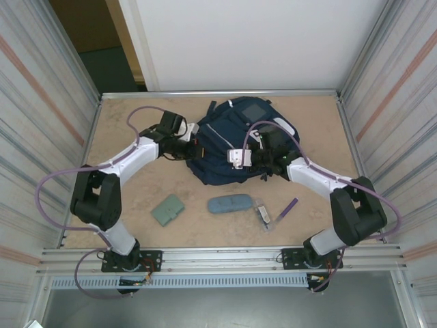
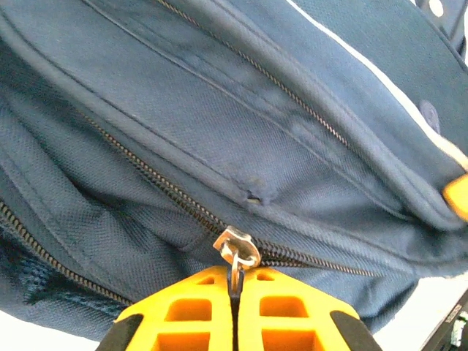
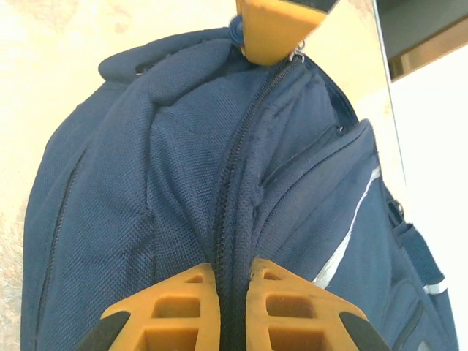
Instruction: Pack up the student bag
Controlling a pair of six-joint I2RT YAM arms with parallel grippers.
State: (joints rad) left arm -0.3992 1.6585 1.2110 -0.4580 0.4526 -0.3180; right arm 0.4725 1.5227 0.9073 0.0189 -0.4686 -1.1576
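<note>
- Top view: the student bag (image 1: 232, 140) lies at the far middle of the table (image 1: 314, 116). On its near side, apart from it, lie a green wallet (image 1: 168, 209), a blue-grey case (image 1: 229, 203) and a purple pen (image 1: 289, 207).
- Left wrist: the left gripper (image 2: 235, 307) is clenched on the bag's zipper pull (image 2: 237, 247).
- Right wrist: the right gripper (image 3: 232, 292) pinches a fold of the bag along its zip — an orange finger (image 3: 281, 25) sits at the zip's far end.

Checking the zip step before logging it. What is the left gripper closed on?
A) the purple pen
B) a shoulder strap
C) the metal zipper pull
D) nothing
C: the left wrist view shows the left gripper shut on the zipper pull of the backpack.
</note>
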